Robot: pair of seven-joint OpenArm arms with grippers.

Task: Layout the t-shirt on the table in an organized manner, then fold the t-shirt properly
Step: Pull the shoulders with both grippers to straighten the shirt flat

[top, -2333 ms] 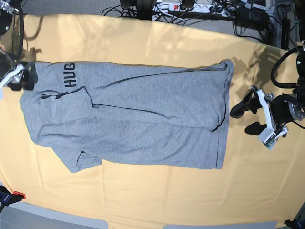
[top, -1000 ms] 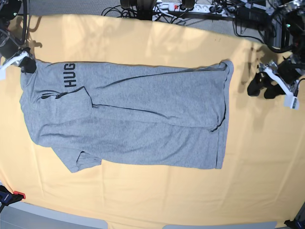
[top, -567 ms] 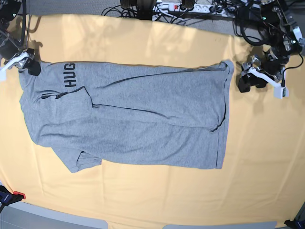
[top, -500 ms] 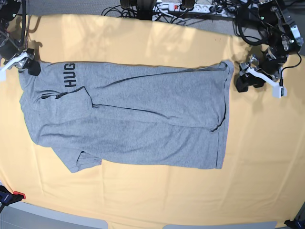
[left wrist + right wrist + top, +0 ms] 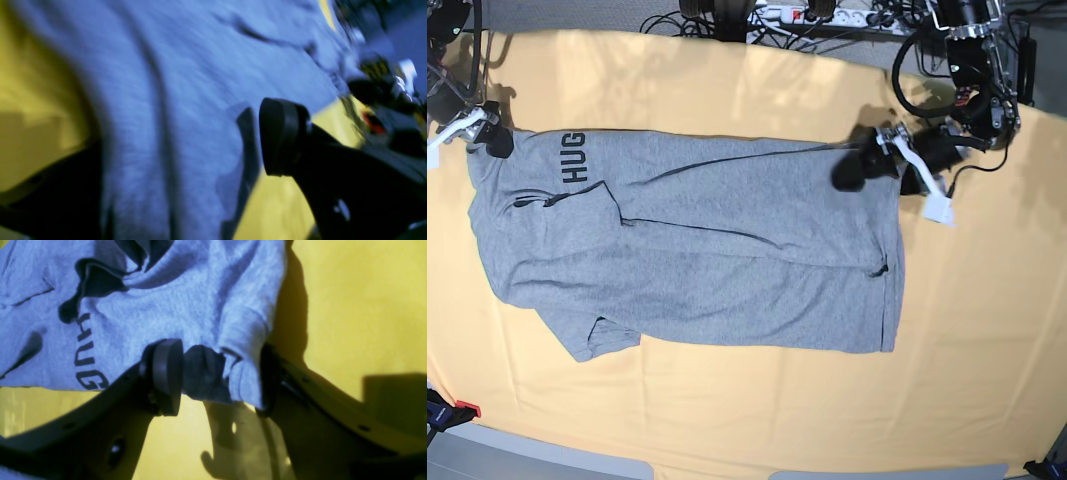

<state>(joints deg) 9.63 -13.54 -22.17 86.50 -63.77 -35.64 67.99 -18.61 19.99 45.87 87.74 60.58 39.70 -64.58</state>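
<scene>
The grey t-shirt (image 5: 727, 240) lies spread on the yellow table (image 5: 727, 420), with black "HUG" lettering near its upper left corner. My right gripper (image 5: 485, 138) sits at that corner. In the right wrist view it (image 5: 217, 376) stands open, its fingers (image 5: 166, 376) straddling the shirt's edge (image 5: 240, 380) without pinching it. My left gripper (image 5: 882, 172) hovers over the shirt's upper right corner and hides it. The left wrist view is blurred, but shows it (image 5: 160, 173) open with grey fabric (image 5: 200, 66) beneath one black pad (image 5: 280, 133).
Cables and a power strip (image 5: 827, 15) run along the table's far edge. A red and black clamp (image 5: 452, 410) sits at the near left corner. Bare yellow cloth surrounds the shirt on the near and right sides.
My left gripper has swung left from beside the shirt's upper right corner to directly over it. The right gripper has stayed at the upper left corner. The shirt's upper right part has shifted slightly left; the rest has not moved.
</scene>
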